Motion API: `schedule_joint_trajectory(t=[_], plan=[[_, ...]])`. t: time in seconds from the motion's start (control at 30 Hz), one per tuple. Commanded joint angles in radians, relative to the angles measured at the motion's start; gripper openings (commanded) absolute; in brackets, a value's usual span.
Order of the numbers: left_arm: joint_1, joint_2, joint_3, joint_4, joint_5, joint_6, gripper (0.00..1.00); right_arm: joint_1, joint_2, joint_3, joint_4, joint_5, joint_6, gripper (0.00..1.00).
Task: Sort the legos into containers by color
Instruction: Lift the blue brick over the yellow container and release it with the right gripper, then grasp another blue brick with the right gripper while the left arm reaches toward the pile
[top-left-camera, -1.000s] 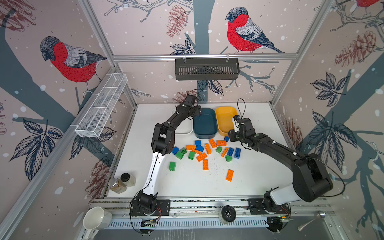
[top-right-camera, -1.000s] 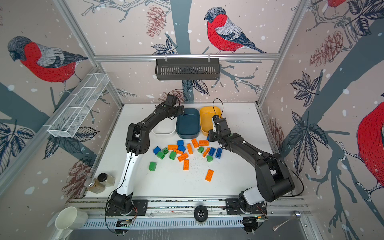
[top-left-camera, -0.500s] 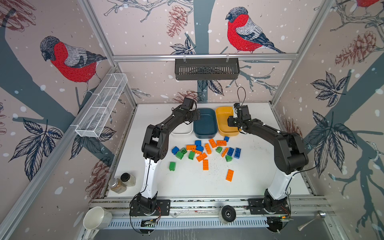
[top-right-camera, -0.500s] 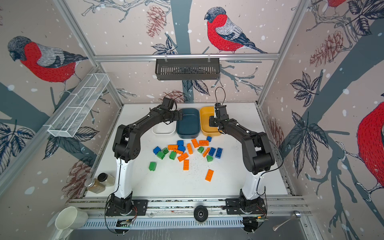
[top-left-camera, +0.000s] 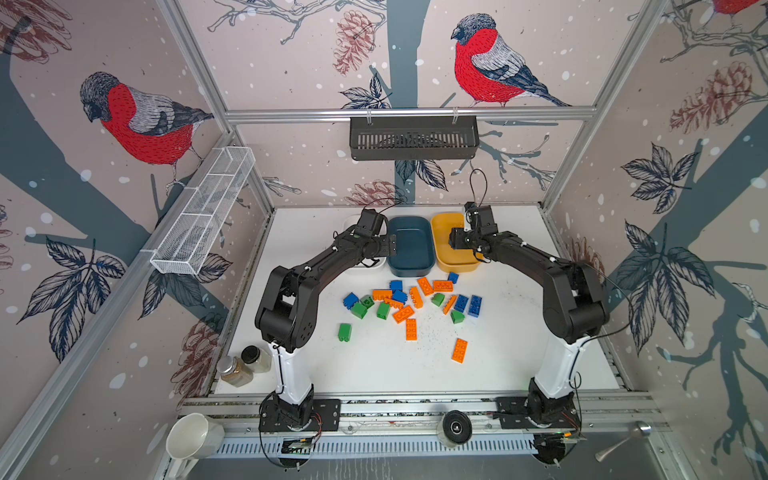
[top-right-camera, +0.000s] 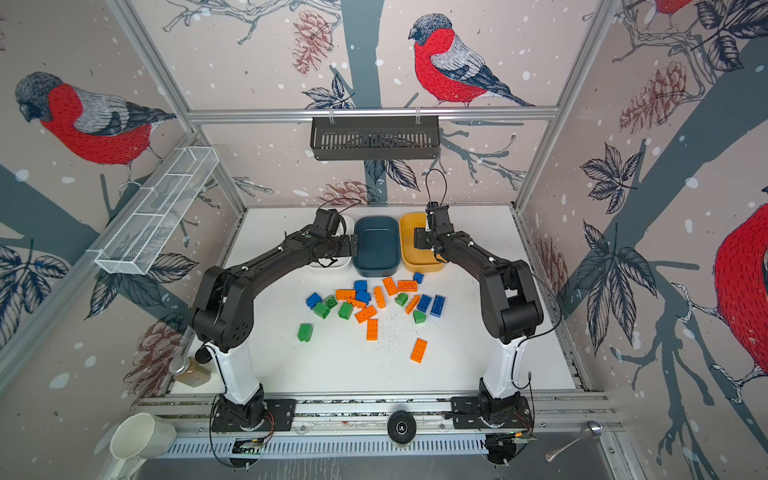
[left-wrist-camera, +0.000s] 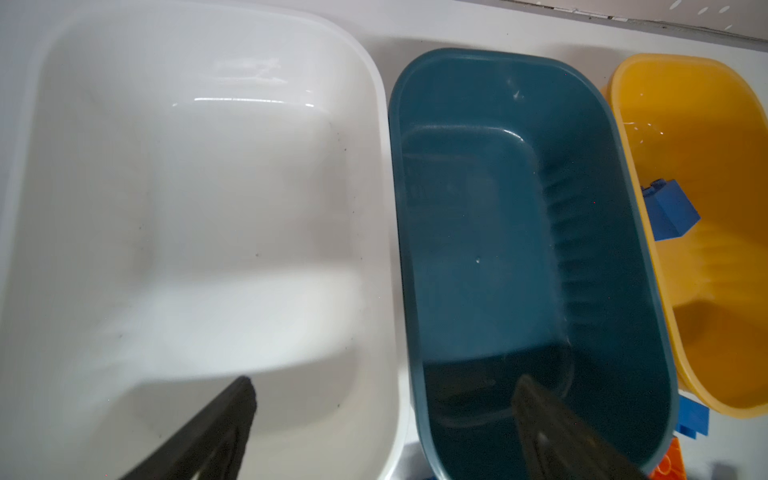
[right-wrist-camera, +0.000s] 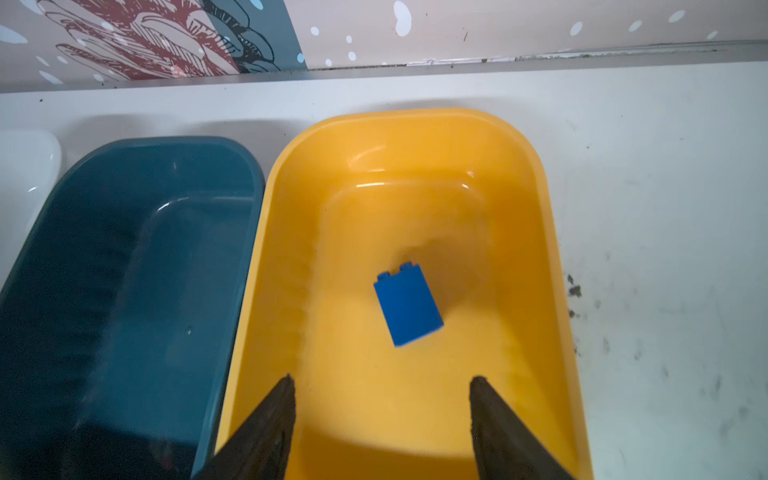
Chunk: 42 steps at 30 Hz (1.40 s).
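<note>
Two end effectors: the right end effector (right-wrist-camera: 383, 382) and the left end effector (left-wrist-camera: 384, 384) both stand spread, pinching nothing.
Right reach: it is poised over the near end of the yellow tub (right-wrist-camera: 407, 114).
Blue brick (right-wrist-camera: 407, 305): just ahead of and below the right fingertips, inside the yellow tub and touching neither finger.
Left reach: it straddles the meeting rims of the white tub (left-wrist-camera: 187, 187) and the teal tub (left-wrist-camera: 478, 249); both floors show bare.
Loose legos (top-left-camera: 409, 299): orange, blue and green, scattered on the counter (top-left-camera: 519, 353) behind both end effectors, toward the arm bases.
Step in hand: judged a drop-off, with blue going into yellow.
Next move: likely draw back to the scatter, line open jaws across one brick's short sides, and keep each colour in its own tub.
Hidden: in both top views the right arm covers the brick. The left arm covers most of the white tub. That the brick has settled can be told from the right wrist view.
</note>
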Motion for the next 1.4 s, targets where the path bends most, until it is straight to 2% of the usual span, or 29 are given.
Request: schedule_joint_trajectory(t=[0.0,0.13,0.33,0.5,0.7,1.03,1.17,1.37], plan=[[-0.023,-0.052,-0.052,0.096,-0.114,-0.039,0.97,0.01,-0.095,-0.088,-0.008,0.002,0.037,0.71],[-0.063,-0.127,-0.147,0.228,-0.182,-0.056,0.97,0.02,-0.266,-0.265,-0.002,0.013,0.097,0.73],[-0.083,-0.188,-0.246,0.425,-0.153,-0.064,0.97,0.017,-0.435,-0.487,-0.015,0.068,0.184,0.77],[-0.084,-0.191,-0.258,0.476,-0.133,-0.058,0.97,0.015,-0.426,-0.569,-0.034,0.125,0.249,0.71],[-0.084,-0.205,-0.291,0.517,-0.138,-0.044,0.97,0.025,-0.367,-0.573,-0.025,0.057,0.269,0.61],[-0.084,-0.197,-0.285,0.479,-0.186,-0.049,0.97,0.045,-0.388,-0.641,-0.057,0.066,0.283,0.46],[-0.084,-0.197,-0.283,0.479,-0.187,-0.051,0.97,0.054,-0.389,-0.65,-0.059,0.034,0.263,0.45],[-0.084,-0.211,-0.296,0.482,-0.208,-0.06,0.97,0.063,-0.371,-0.65,-0.072,0.045,0.251,0.43]])
